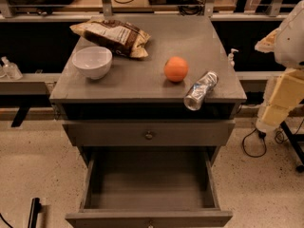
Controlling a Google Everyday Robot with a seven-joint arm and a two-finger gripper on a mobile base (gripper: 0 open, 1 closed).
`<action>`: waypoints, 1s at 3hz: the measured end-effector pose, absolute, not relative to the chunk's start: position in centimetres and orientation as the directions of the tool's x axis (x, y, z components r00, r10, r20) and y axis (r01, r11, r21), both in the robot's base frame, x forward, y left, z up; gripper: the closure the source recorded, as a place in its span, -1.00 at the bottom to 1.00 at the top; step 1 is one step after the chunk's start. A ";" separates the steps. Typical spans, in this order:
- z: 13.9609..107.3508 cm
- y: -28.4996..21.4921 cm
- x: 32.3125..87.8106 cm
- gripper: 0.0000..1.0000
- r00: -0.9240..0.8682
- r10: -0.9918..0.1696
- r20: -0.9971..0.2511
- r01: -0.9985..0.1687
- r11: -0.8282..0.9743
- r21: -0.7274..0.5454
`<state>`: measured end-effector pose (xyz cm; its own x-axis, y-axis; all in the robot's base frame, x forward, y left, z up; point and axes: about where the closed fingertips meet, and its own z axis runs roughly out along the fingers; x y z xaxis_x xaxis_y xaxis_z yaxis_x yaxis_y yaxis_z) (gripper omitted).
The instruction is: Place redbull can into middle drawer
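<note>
Slim silver redbull can point(201, 90) with bluish markings, lying on its side at the front right of the grey cabinet top point(142, 82), its shiny round end at the front edge. It lies just beside a round orange fruit point(176, 69), with a white bowl point(92, 61) and a crumpled brown snack bag point(111, 34) at rear left. Below the shut upper drawer front point(118, 134), the wide grey middle drawer point(149, 182) stands pulled open. The cream-and-white gripper point(280, 101) hangs at the view's right edge, apart from the can; it is open.

Silver-blue redbull can point(201, 90), orange fruit point(176, 69), white bowl point(92, 61), grey middle drawer point(149, 184), cream pincer point(274, 110) at the right edge.
</note>
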<state>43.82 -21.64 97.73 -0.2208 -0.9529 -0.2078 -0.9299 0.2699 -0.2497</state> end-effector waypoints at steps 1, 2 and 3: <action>97.7 -21.6 43.8 -1.00 -0.221 -0.953 -0.208 -0.930 0.270 -0.250; 97.3 -21.4 44.7 -1.00 -0.149 -0.972 -0.184 -0.944 0.195 -0.266; 96.0 -19.9 47.3 -1.00 0.055 -0.992 -0.115 -0.955 -0.018 -0.297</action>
<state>47.27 -19.87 95.95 0.0548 -0.9919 -0.1149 -0.9548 -0.0184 -0.2968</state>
